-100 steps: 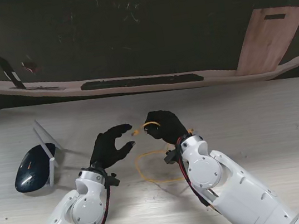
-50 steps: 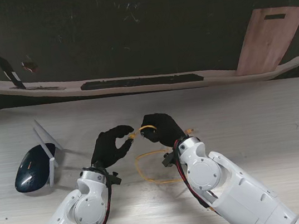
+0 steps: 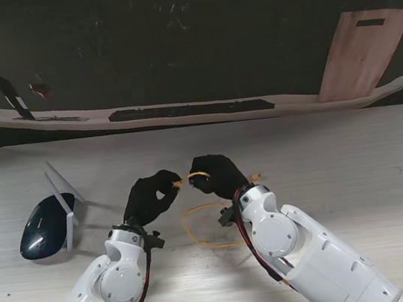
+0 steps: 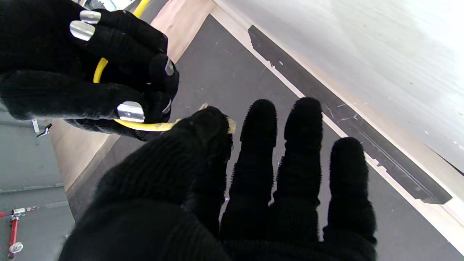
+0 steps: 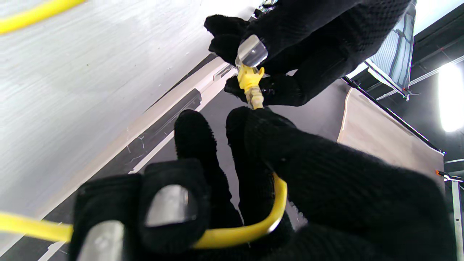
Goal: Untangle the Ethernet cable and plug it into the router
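A yellow Ethernet cable (image 3: 191, 232) lies in a loose loop on the table, nearer to me than both hands. Its free end rises between them. My right hand (image 3: 216, 175) is shut on the cable (image 5: 246, 228) a short way behind the plug. The yellow-booted plug (image 5: 249, 78) with its clear tip sticks out toward my left hand (image 3: 151, 196). The left thumb and forefinger (image 5: 308, 36) are closing on that plug, and the other left fingers (image 4: 301, 163) stay stretched out. The dark blue router (image 3: 40, 228) with white antennas lies on the table at the far left.
The pale wooden table (image 3: 355, 166) reaches to a curved far edge. Beyond it is dark floor with a black strip (image 3: 188, 110) and a wooden board (image 3: 361, 51) at the back right. A router antenna (image 3: 64, 209) stands up beside my left forearm.
The two hands have drawn together. The left thumb and forefinger, apart a second ago, are closing on the plug held out by the right hand.
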You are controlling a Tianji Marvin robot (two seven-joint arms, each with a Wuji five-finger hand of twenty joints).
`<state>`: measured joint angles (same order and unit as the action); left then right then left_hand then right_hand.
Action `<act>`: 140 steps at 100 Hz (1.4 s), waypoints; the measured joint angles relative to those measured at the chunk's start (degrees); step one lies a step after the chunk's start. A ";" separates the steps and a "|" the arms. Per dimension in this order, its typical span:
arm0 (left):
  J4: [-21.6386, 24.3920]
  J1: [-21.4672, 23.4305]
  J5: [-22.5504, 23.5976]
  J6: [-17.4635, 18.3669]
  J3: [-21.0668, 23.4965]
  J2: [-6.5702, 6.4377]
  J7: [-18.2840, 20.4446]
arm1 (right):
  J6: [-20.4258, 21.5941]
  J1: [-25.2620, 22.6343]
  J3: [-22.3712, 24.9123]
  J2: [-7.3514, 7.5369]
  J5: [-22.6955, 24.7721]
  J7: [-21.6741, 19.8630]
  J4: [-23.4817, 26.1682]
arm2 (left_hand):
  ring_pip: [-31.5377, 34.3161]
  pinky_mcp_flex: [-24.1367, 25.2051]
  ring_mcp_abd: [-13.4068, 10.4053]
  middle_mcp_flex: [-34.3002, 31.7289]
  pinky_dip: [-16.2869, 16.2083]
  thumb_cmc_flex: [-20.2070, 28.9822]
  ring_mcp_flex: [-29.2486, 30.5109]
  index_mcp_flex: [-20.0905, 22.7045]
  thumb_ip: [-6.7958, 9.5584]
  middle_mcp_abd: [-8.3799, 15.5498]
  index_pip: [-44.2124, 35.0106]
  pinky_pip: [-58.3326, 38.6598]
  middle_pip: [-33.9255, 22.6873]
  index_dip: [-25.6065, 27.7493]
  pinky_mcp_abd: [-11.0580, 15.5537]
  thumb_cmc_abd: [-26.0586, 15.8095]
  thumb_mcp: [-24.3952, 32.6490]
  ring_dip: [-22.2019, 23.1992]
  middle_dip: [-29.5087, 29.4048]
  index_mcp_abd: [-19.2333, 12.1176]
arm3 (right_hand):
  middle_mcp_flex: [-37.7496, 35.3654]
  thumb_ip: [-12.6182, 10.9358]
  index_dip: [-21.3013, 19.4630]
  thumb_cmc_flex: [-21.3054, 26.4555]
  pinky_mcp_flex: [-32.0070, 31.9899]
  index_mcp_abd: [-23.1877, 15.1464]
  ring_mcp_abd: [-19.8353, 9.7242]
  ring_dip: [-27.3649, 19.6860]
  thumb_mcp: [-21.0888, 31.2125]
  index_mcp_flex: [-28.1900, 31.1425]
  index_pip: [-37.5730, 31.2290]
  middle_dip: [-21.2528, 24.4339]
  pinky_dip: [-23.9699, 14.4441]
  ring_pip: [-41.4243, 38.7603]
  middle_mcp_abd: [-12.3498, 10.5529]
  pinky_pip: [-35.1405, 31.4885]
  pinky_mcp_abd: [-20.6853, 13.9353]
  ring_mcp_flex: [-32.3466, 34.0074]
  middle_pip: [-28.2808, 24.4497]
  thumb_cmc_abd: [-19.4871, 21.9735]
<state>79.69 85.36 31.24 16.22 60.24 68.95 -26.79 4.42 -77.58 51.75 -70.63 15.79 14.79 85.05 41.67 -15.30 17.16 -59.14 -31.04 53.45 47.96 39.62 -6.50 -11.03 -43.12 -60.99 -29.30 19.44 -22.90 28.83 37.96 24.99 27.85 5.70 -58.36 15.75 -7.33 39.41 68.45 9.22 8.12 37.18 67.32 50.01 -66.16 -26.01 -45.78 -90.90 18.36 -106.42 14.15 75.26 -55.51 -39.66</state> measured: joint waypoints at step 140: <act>0.15 -0.66 1.78 -5.72 -2.07 0.29 -1.67 | 1.73 6.31 -5.67 1.24 12.45 0.47 -5.68 | 7.53 -4.34 0.04 -4.78 -1.43 -0.10 6.41 1.17 -0.12 -0.37 -5.53 -3.39 -8.28 -1.41 -0.29 4.74 6.68 1.23 0.06 4.12 | 1.35 -1.00 0.23 -1.81 -9.96 3.42 11.03 -16.99 2.47 -5.64 6.52 2.91 28.54 35.98 4.06 22.77 19.54 -2.93 4.64 -11.34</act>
<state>79.84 84.70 33.02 10.50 58.17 69.24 -28.46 6.15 -71.27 46.08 -69.38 28.23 15.26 79.37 49.20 -19.64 17.20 -63.93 -32.47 53.35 54.36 40.79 -6.62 -11.40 -48.65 -64.38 -37.58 18.03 -23.18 33.57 44.64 26.23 27.91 9.82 -57.01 14.74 -7.10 37.60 58.49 12.64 19.15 20.19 69.79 44.37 -59.64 -23.11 -17.24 -54.93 22.42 -83.65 33.69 72.33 -50.87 -51.00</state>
